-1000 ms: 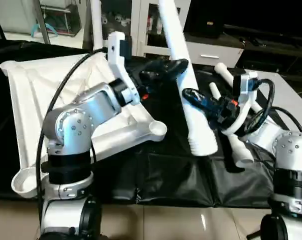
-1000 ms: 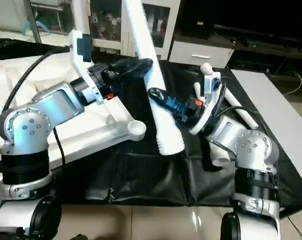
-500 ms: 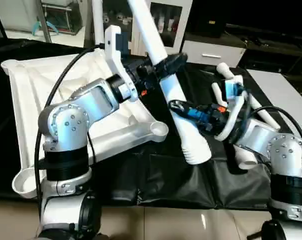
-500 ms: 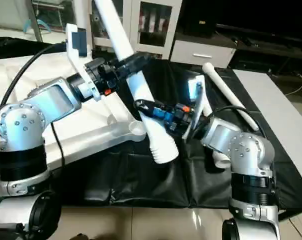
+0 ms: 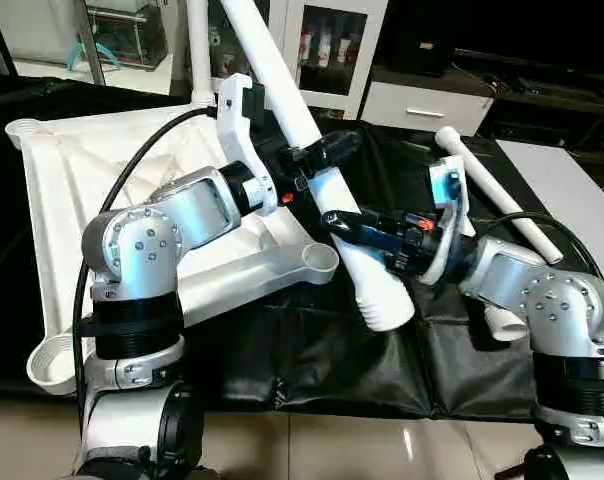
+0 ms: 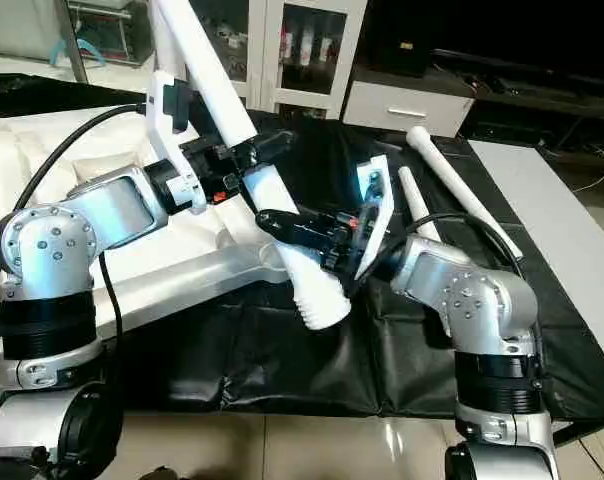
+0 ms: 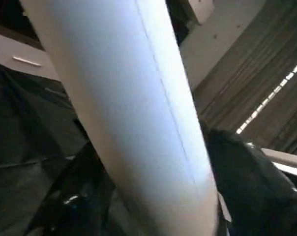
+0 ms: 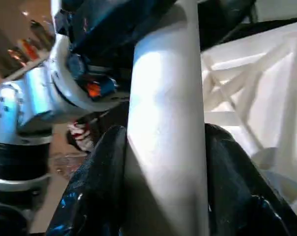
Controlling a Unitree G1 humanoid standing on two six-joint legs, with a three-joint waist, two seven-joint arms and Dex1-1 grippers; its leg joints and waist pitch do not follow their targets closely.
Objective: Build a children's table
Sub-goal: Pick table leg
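Note:
The children's table top (image 5: pixel 72 200) lies upside down on a black cloth, ribs up. One white leg (image 5: pixel 195 50) stands upright at its far corner. A second leg (image 5: pixel 367 275) hangs tilted in the air. Its ribbed thick end (image 5: pixel 387 312) hovers just right of the near corner socket (image 5: pixel 320 258), and its thin end points up and away. My right gripper (image 5: pixel 357 228) is shut on this leg near the thick end, with fingers (image 8: pixel 99 187) on both sides. Higher up, my left gripper (image 5: pixel 317 162) has its fingers (image 7: pixel 74 196) against both sides of the leg (image 7: pixel 129 123).
Two loose legs (image 6: pixel 462 190) (image 6: pixel 414 205) lie on the black cloth (image 5: pixel 312 360) to the right, behind my right arm. Glass cabinets (image 5: pixel 332 45) stand at the back. Tiled floor (image 5: pixel 312 445) runs along the cloth's near edge. A black cable (image 5: pixel 132 160) loops over my left arm.
The held leg has swung left, and its ribbed end has come close to the near corner socket. My right gripper moved left with it. My left gripper has closed in on the leg.

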